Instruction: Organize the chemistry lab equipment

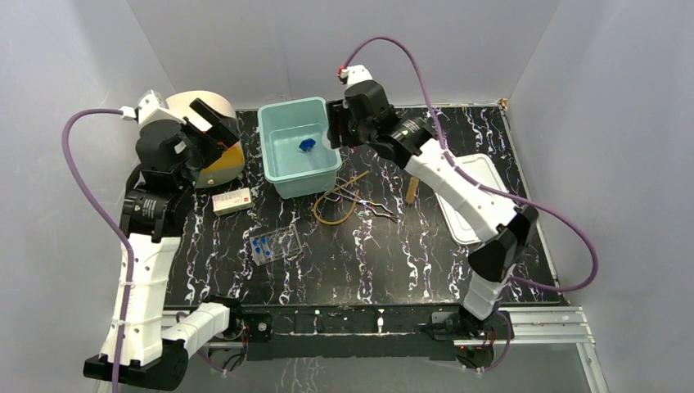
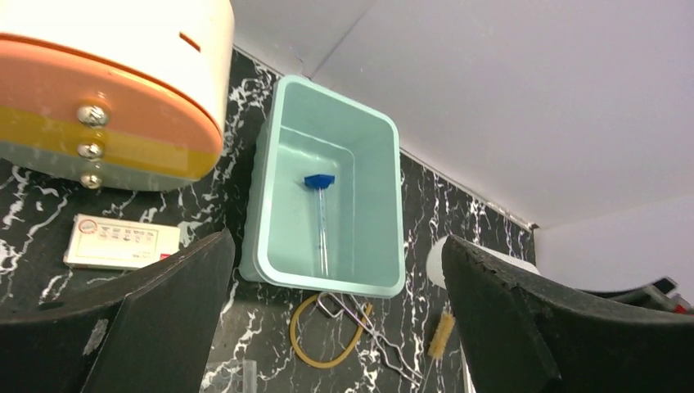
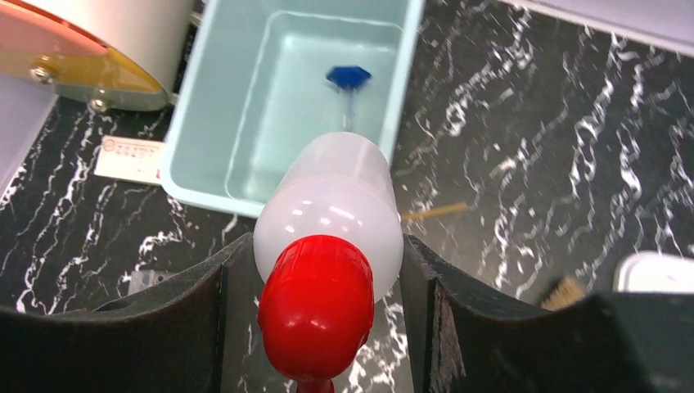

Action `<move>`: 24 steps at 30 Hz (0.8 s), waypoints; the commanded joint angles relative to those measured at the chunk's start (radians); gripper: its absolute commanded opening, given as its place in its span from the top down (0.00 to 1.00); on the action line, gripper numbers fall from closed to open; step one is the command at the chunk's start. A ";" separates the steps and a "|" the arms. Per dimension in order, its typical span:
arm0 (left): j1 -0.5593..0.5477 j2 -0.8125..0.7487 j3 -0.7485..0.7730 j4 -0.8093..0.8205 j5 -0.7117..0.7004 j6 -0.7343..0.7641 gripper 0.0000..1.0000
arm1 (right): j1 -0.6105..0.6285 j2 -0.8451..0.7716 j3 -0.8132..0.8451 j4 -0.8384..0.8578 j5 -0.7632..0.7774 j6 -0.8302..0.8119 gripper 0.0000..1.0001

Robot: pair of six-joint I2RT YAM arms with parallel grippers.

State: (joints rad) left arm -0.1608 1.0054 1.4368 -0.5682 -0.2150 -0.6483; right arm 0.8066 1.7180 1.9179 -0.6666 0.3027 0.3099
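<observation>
Measuring cylinder is in the bin (image 1: 309, 183), drum (image 1: 205, 110) left of it, tubing loop (image 2: 327, 365) in front, squeeze bottle (image 3: 327, 196) in my right claw (image 3: 327, 246).

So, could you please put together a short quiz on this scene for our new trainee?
1. True or false: the left gripper is holding an item.
2. What lies inside the teal bin? A) metal tongs B) measuring cylinder C) blue-capped vials
3. What is clamped in the right gripper?
Key: 1 false, its jaws stand open and empty; 2 B; 3 the white squeeze bottle with the red nozzle.
</observation>
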 commanded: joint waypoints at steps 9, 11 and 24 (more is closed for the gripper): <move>0.003 -0.019 0.056 -0.062 -0.101 0.061 0.02 | 0.073 0.407 0.437 0.009 -0.131 -0.164 0.58; 0.003 -0.017 0.049 -0.063 -0.097 0.065 0.02 | 0.076 0.487 0.529 -0.033 -0.149 -0.186 0.58; 0.003 -0.013 0.014 -0.086 -0.103 0.068 0.02 | 0.101 0.725 0.678 -0.102 -0.245 -0.194 0.57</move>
State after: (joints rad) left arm -0.1608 0.9977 1.4586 -0.6521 -0.3000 -0.5938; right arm 0.8974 2.4245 2.5061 -0.7681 0.0898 0.1326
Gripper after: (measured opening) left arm 0.983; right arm 0.664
